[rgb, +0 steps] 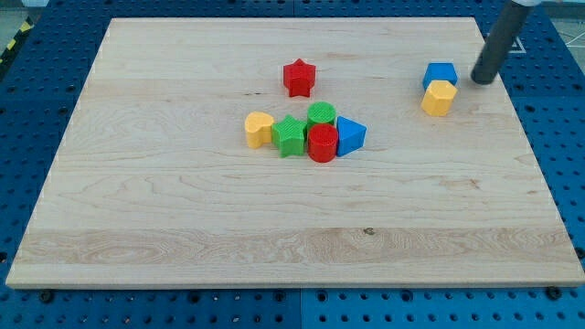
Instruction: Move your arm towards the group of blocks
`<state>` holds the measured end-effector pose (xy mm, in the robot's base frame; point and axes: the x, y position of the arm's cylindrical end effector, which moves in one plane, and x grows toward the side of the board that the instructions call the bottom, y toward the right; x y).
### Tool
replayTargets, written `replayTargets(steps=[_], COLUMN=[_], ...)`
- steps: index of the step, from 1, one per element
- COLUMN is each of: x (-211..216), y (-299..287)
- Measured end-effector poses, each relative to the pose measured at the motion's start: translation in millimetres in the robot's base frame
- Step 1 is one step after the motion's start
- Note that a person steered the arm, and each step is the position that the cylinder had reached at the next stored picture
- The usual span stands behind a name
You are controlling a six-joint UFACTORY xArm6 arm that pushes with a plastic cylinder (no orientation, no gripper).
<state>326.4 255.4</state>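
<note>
A group of blocks sits near the board's middle: a yellow heart-like block [259, 129], a green star [290, 136], a green cylinder [322, 114], a red cylinder [322, 143] and a blue triangular block [351, 135], touching one another. A red star [299, 78] stands apart above them. My tip [481, 80] is at the view's upper right, just right of a blue block [441, 74] and a yellow block [439, 97], far from the group.
The wooden board [183, 228] lies on a blue perforated table [567, 137]. The blue and yellow pair stands close to the left of my tip.
</note>
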Motion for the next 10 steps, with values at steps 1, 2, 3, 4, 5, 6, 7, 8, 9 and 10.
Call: replayTargets(steps=[1, 2, 3, 4, 5, 6, 7, 8, 9, 10], x=[-16, -18, -18, 5, 27, 41, 49, 62, 83, 91], y=[-52, -108, -134, -179, -210, -209, -201, -190, -190, -199])
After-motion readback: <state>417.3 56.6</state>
